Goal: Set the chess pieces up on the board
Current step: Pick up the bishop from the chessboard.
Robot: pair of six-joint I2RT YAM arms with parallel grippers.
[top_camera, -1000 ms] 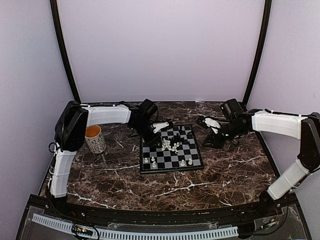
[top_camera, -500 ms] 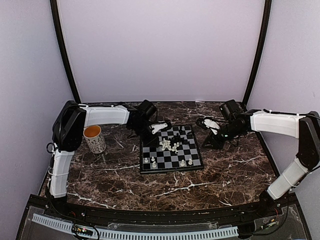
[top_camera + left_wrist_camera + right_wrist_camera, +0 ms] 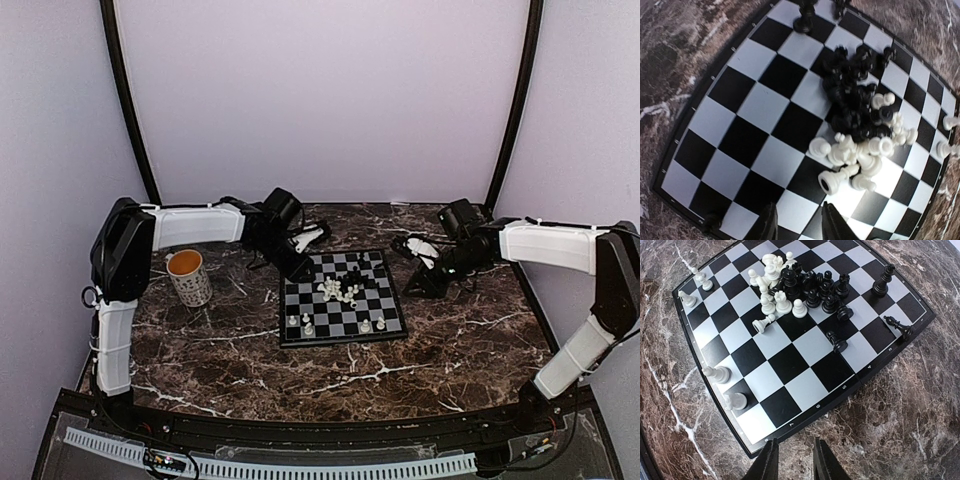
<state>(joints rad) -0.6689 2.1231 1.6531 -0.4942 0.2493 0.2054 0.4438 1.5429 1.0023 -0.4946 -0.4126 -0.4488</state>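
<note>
The board (image 3: 322, 326) lies mid-table. A heap of white and black chess pieces (image 3: 342, 290) lies tumbled near its middle, and a few white pieces (image 3: 307, 324) stand along its near edge. My left gripper (image 3: 308, 240) is open and empty, hovering over the board's far left corner. In the left wrist view its gripper (image 3: 800, 226) is above the board (image 3: 755, 105), short of a toppled white piece (image 3: 837, 179). My right gripper (image 3: 416, 250) is open and empty, right of the board. In its wrist view the gripper (image 3: 795, 465) is over the tabletop beside the board's edge (image 3: 840, 397).
An orange-lined mug (image 3: 188, 276) stands at the left of the marble-patterned table. In the right wrist view, lone black pieces (image 3: 883, 280) stand near one board edge and white ones (image 3: 717, 374) near the opposite edge. Curtain walls close in the back and sides.
My left arm has drawn back up and to the left, away from the heap towards the board's far left corner. The right arm has barely moved.
</note>
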